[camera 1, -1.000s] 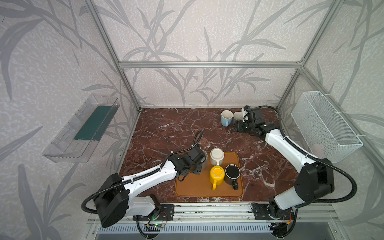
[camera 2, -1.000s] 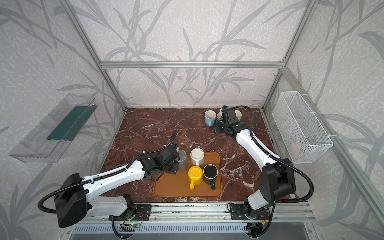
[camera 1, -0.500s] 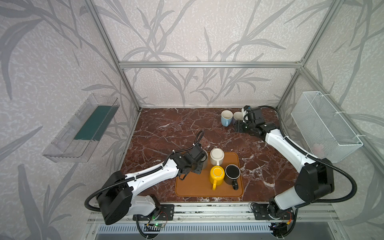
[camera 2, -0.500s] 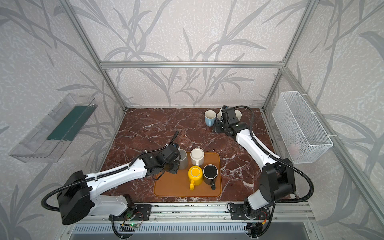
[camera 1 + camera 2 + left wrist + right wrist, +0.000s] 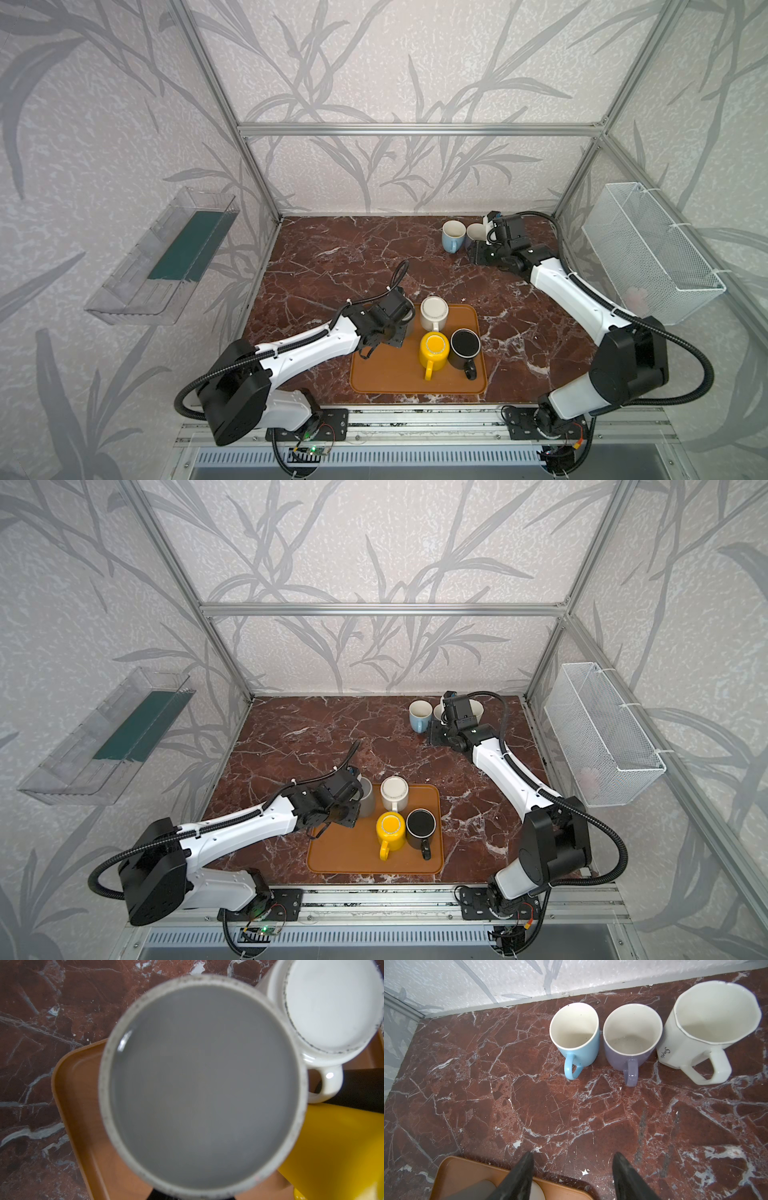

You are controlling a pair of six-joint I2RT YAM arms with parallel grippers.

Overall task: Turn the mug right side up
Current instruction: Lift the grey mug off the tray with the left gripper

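A grey mug (image 5: 203, 1084) stands upside down at the far left corner of the brown tray (image 5: 390, 376), its flat base filling the left wrist view. My left gripper (image 5: 351, 809) is at the mug's near side, closing on it; the mug hides the fingers. In both top views the grey mug (image 5: 409, 322) shows only partly behind the wrist. My right gripper (image 5: 573, 1160) hangs open and holds nothing, over bare marble at the back right.
On the tray, upside down, stand a cream mug (image 5: 434, 309), a yellow mug (image 5: 434, 348) and a black mug (image 5: 465, 348). Upright by the back wall stand a blue mug (image 5: 576, 1039), a purple mug (image 5: 631, 1036) and a white mug (image 5: 708, 1022). A wire basket (image 5: 648, 249) hangs on the right wall.
The left arm has shifted slightly while its gripper stays at the grey mug. The right arm has not moved.
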